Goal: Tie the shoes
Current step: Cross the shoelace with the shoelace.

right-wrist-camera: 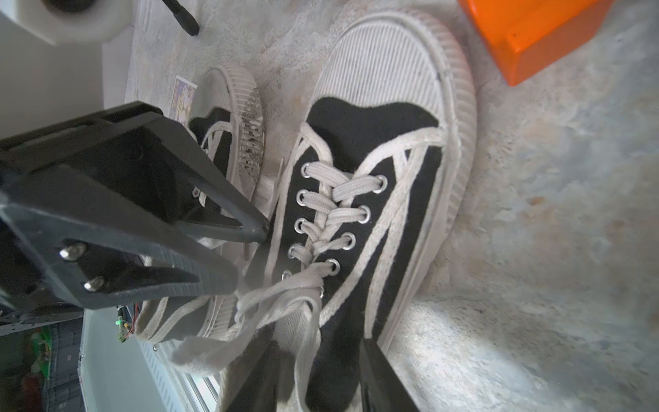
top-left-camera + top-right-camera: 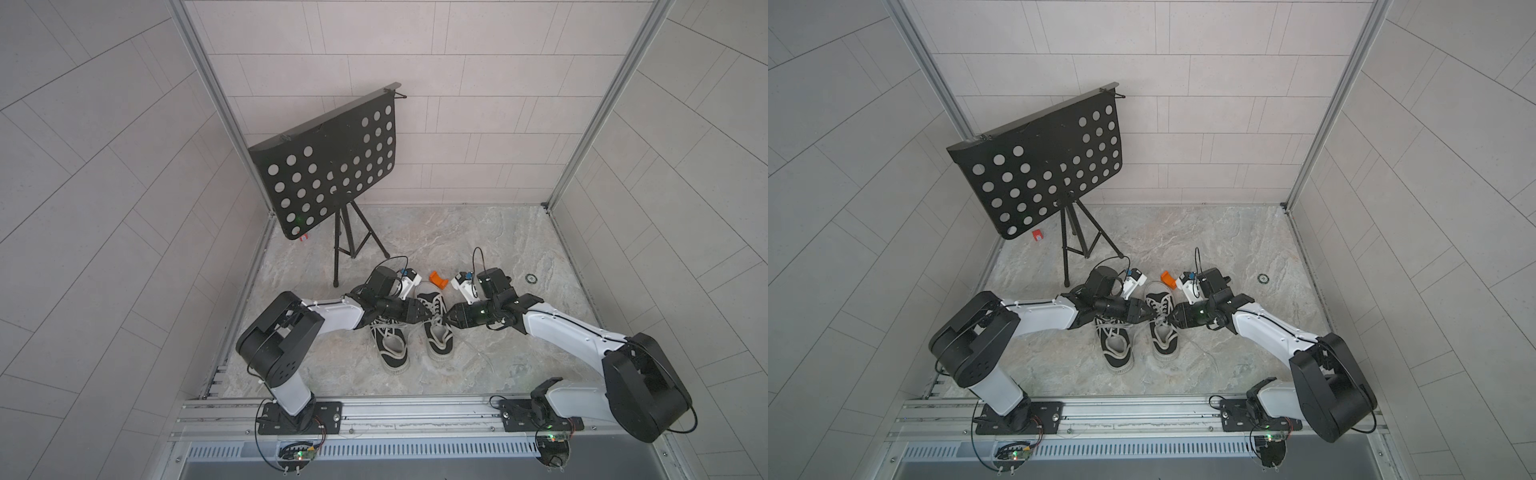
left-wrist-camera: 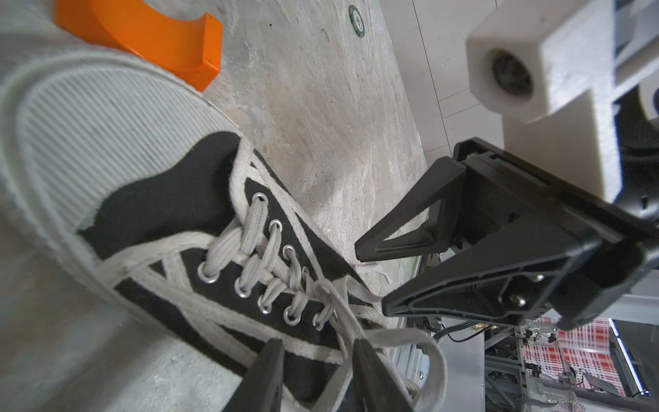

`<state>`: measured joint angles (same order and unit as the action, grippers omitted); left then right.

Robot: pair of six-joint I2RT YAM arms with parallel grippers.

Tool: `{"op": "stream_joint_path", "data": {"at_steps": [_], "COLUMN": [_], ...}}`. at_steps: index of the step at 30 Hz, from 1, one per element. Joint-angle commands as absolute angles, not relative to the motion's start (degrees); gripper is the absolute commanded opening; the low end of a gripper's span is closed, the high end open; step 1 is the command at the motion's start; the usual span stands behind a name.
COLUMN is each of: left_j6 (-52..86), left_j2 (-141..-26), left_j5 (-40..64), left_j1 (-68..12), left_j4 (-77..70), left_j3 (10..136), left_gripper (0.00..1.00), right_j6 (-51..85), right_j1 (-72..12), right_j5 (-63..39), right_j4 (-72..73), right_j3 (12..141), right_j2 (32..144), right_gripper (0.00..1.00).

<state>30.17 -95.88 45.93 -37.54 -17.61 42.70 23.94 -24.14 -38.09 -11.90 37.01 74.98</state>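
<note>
A black canvas sneaker (image 1: 356, 135) lies on the marbled desk (image 1: 535, 249), its ribbed toe cap near an orange block (image 1: 535, 28). Its loose laces (image 1: 278, 292) trail between the spread fingers of the right gripper (image 1: 321, 356). The left gripper (image 1: 248, 257), fingers apart, points at the sneaker's side and half hides the 2nd sneaker (image 1: 231, 92).

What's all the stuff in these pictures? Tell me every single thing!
black canvas sneakers with whitish laces: two, black and off-white, side by side mid-floor
black perforated metal music stand: one, black, behind the sneakers
orange curved plastic block: one, orange, just past the toes
small red object: one, red, under the stand
small dark round ring: one, dark, beyond the right arm
left arm, right arm: white and black
left tool, right tool: black, open, flanking one sneaker's laces
</note>
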Motion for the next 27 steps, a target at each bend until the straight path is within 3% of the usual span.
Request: {"op": "stream_joint_path", "data": {"at_steps": [1, 4, 11, 14, 27], "left_j6": [28.23, 27.77, 25.76, 25.25, 24.61], "left_j2": [-94.39, -94.7, -94.92, -95.01, -95.78], "left_j5": [45.97, 46.06, 46.05, 45.77, 45.8], "left_j1": [-38.44, -38.78, -39.46, -39.73, -40.37], "left_j4": [-14.57, -13.69, -10.73, -9.98, -9.32], "left_j3": [44.21, 45.04, 46.24, 46.52, 47.19], "left_gripper": [0.44, 0.45, 0.45, 0.46, 0.35], "right_j6": [24.26, 24.26, 24.52, 24.5, 25.93], "right_j1": [-24.16, -24.17, -24.17, -24.1, -24.24], "right_j5": [-39.55, -40.2, -40.78, -40.7, -42.19], "right_j4": [-10.23, -9.38, -8.86, -8.82, -5.77], "right_j3": [36.2, 36.3, 36.75, 36.94, 36.43], "right_j2": [76.3, 77.78, 78.35, 78.01, 75.74], "right_gripper": [0.4, 0.36, 0.1, 0.05, 0.0]}}
